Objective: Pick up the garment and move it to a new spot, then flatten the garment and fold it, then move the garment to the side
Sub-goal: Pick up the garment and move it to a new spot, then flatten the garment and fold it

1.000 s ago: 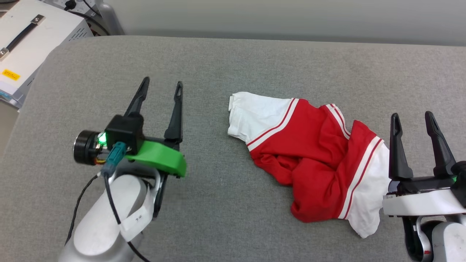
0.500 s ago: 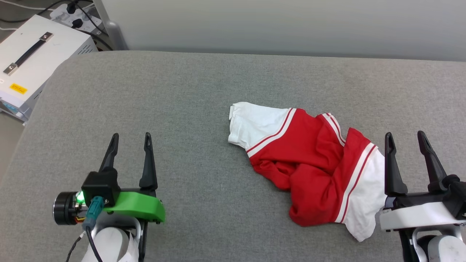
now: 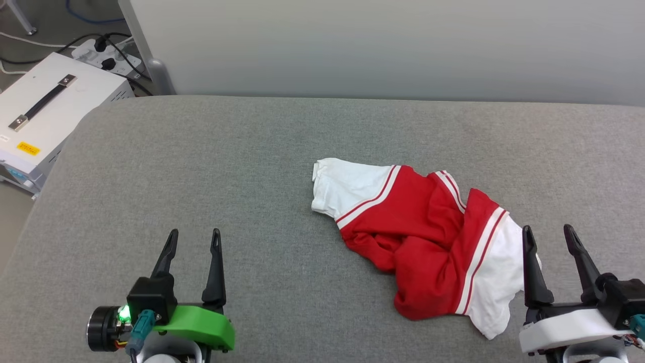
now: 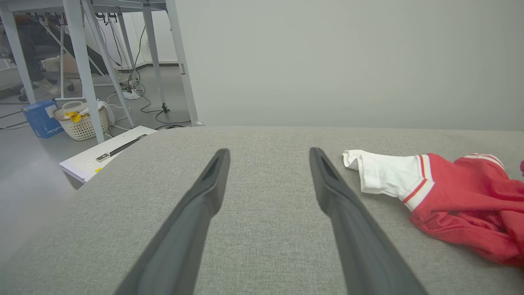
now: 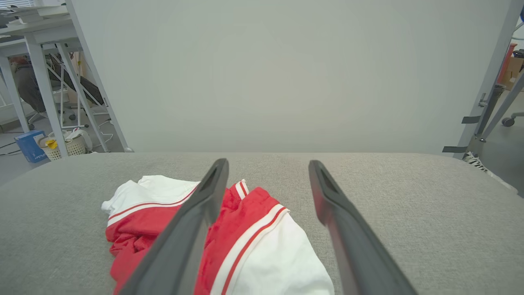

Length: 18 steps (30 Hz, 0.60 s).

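Shirt [image 3: 418, 242] lies crumpled on the grey padded table [image 3: 201, 166], right of centre in my head view. Long axis runs far-left to near-right: one white sleeve points far-left, the other near-right, just beside my right gripper [image 3: 548, 229]. Folds hide collar and hem; which face is up I cannot tell. Left wrist view cuts the shirt off at its right edge. Both grippers spread wide, holding nothing; left gripper [image 3: 194, 233] well apart from the cloth

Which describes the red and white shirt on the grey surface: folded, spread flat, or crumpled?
Crumpled. The garment lies in a bunched heap, its red body creased over itself, with a white sleeve sticking out at each end.
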Available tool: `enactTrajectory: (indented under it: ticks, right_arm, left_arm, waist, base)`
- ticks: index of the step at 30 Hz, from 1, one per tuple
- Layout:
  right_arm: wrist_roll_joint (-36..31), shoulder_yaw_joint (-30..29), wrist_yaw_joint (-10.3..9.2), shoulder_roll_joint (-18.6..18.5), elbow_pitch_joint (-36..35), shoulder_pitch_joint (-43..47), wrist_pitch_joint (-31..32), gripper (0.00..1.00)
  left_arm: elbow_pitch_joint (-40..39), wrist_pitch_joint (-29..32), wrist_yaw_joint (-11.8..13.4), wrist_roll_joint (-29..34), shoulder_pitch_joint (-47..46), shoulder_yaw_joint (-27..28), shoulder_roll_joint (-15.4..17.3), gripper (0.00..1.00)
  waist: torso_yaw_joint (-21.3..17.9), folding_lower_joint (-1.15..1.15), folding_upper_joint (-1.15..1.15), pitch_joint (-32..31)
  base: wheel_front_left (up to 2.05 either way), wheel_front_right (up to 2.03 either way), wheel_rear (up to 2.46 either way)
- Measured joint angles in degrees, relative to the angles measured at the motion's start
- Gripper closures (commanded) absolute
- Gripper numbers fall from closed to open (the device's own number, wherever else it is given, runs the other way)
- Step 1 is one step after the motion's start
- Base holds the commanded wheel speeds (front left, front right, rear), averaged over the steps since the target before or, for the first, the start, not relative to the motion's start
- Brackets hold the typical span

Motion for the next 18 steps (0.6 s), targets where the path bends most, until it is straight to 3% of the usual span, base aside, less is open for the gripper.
enactTrajectory:
  ticks: [18]
  right_arm:
    - [0.1, 0.8, 0.0, 0.0, 2.6, 2.0, 0.0, 0.0]
  left_arm:
    - [2.1, 0.0, -3.6, 3.3, 2.3, 4.0, -3.2, 0.0]
  waist:
    - [0.5, 0.0, 0.0, -1.2]
  base:
    - [0.0, 0.0, 0.0]
